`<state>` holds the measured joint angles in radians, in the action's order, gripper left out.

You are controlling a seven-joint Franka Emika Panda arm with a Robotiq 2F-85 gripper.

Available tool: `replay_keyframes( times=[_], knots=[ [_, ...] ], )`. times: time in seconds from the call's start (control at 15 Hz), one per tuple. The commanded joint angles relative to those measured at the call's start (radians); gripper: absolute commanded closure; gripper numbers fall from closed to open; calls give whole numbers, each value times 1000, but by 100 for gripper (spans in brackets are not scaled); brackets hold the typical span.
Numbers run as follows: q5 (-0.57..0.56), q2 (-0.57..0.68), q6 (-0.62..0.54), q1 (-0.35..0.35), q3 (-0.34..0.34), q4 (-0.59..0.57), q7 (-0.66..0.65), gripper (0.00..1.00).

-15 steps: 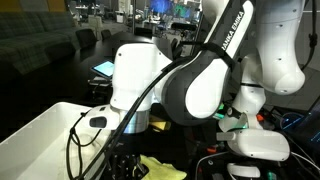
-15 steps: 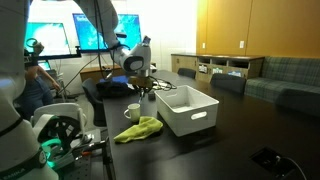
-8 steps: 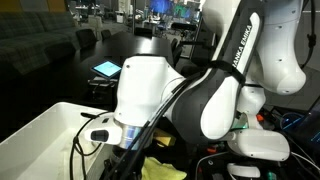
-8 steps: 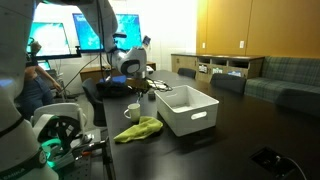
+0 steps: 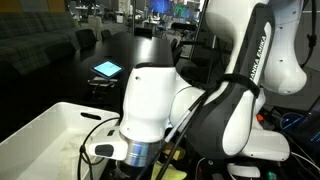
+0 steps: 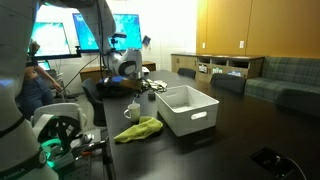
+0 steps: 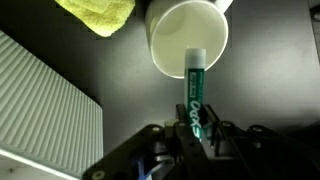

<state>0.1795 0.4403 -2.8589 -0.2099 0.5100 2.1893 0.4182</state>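
Marker [image 7: 194, 95] lower — in end effector [image 7: 196, 133]

Up and to the right of the white bin [image 5: 40, 125], the robot arm [image 5: 255, 62] bears white lettering, "FRANKA EMIKA", on its dark band, while the white print along the green marker [image 7: 195, 95] reads "EXPO".

White arm [image 5: 228, 112] folded low, wrist [image 5: 150, 100] tilted off straight down, hand [image 7: 193, 126] nearly shut, probably in a tight pinch
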Motion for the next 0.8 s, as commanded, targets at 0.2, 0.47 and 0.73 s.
replay_keyframes(
  times=[0.2,0.47,0.73],
  knots=[
    [-29,13,-150,-12,-4,30,-72,87],
    [-109,-7,-363,-145,-151,87,-249,87],
    [-123,-34,-388,-437,-469,123,-269,87]
  ],
)
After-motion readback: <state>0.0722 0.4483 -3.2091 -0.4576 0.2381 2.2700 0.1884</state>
